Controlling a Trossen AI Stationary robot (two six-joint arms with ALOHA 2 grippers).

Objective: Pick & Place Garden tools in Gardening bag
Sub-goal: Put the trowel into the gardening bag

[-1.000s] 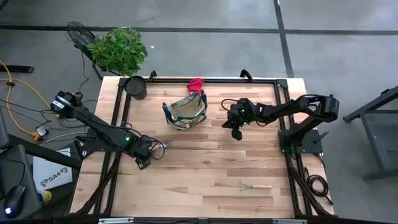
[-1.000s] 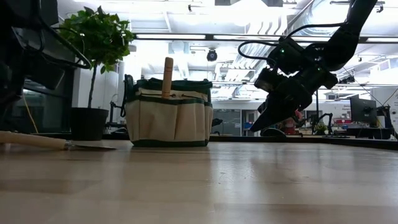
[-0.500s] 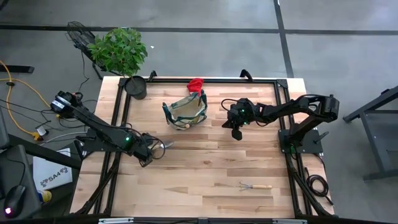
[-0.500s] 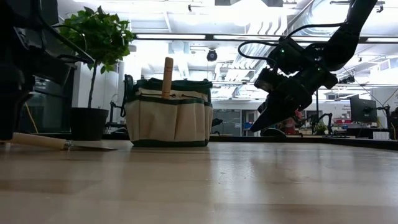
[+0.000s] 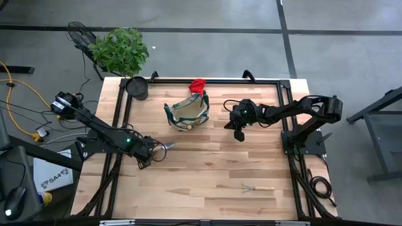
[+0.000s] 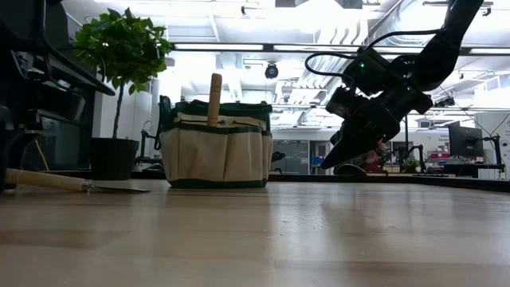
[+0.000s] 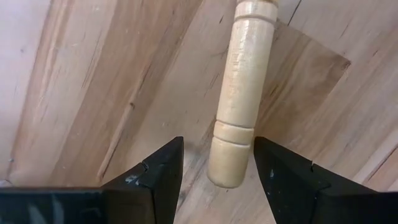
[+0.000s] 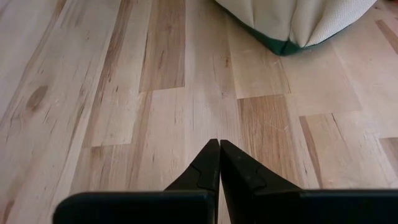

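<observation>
left hand (image 7: 213, 163) edged back along the trowel handle (image 7: 242, 93), now straddling its end

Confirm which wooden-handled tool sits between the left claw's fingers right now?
The trowel, lying on the table: its handle end lies between the open left claw. The mini rake lies far off near the front edge, and another handle stands in the bag.

Light wooden plank table (image 5: 207, 169) within a black metal frame (image 5: 188, 81). At the table's far left corner stands a round black pot (image 5: 137, 87) holding a leafy green plant (image 5: 119, 50). On the grey floor (image 5: 339, 50) left of the table lie yellow cables (image 5: 19, 107) and a white printed sheet (image 5: 53, 177).
</observation>
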